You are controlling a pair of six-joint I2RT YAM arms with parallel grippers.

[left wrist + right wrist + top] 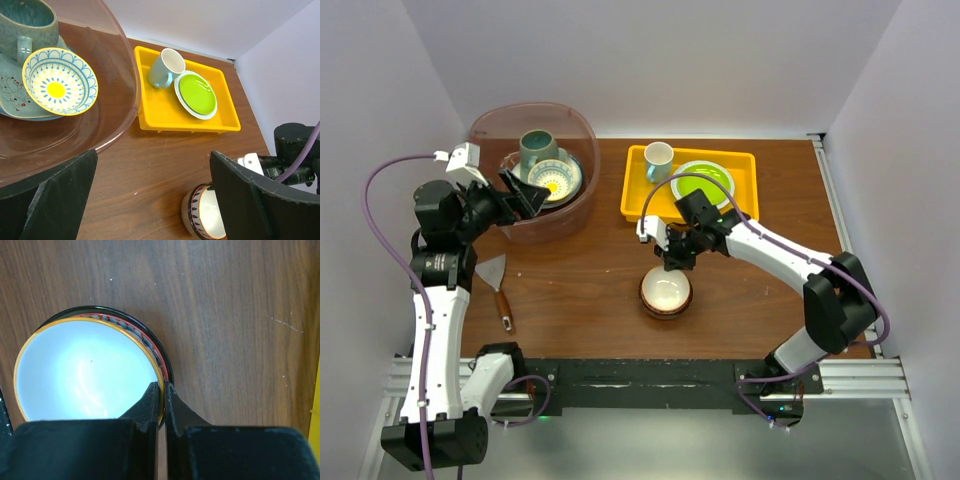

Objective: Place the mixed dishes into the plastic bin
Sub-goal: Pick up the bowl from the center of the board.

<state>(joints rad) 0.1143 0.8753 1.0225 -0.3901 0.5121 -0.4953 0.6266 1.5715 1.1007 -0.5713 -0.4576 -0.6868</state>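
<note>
Partly done, we reckon: teal mug (537, 148), patterned bowl (552, 178) & plates (572, 185) sit in the plastic bin (570, 215), far-left corner. To go: nested bowls (665, 292), mid table (580, 290). R gripper (161, 390) is pinched tight on their rim, no lift visible. L gripper (525, 192) is spread wide beside the bin wall.

Most likely a robotics lab test cell: plain white panels (650, 60) wall in a brown wooden desk (580, 290) on three sides. The left arm (438, 300) and right arm (780, 250) are bolted to a metal rail (860, 378) along its near edge. Purple cables (368, 215) loop loose, and a plastic bin (570, 215) holds crockery (553, 178).
</note>
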